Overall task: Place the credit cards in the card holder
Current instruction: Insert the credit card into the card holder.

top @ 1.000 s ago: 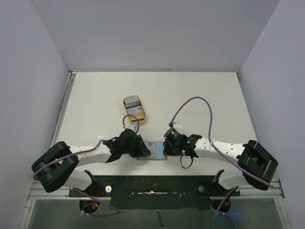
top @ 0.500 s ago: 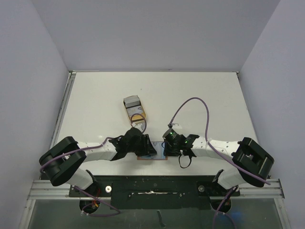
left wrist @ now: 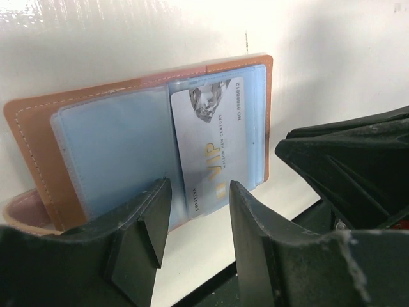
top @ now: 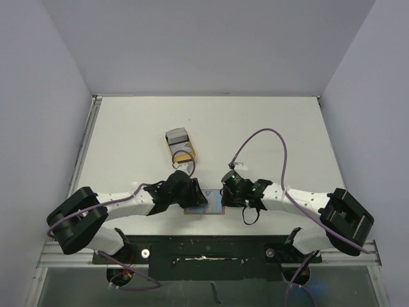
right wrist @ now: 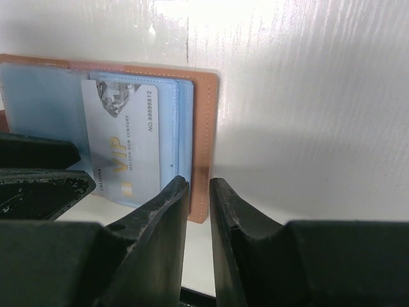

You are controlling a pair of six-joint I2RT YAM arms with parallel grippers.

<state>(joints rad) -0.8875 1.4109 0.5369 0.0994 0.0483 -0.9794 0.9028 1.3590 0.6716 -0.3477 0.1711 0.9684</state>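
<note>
The brown card holder (top: 206, 211) lies open and flat near the table's front edge, between my two grippers. A silver VIP credit card (left wrist: 211, 141) sits partly inside its right blue pocket (right wrist: 181, 128), the near end sticking out. My left gripper (left wrist: 197, 217) is open; its fingers stand either side of that near end without touching it. My right gripper (right wrist: 199, 192) hovers over the holder's right brown edge (right wrist: 206, 128) with only a narrow gap between its jaws and nothing pinched; I cannot tell whether the tips touch the holder. More grey credit cards (top: 177, 136) are stacked at the far end of the tray.
A tan rectangular tray (top: 186, 155) lies beyond the holder, toward the middle of the table. A purple cable (top: 262, 137) loops over the table by the right arm. Grey walls close in the table on three sides.
My left gripper has slid a little to the right over the holder's left half and its jaws have widened. The right gripper has hardly moved.
</note>
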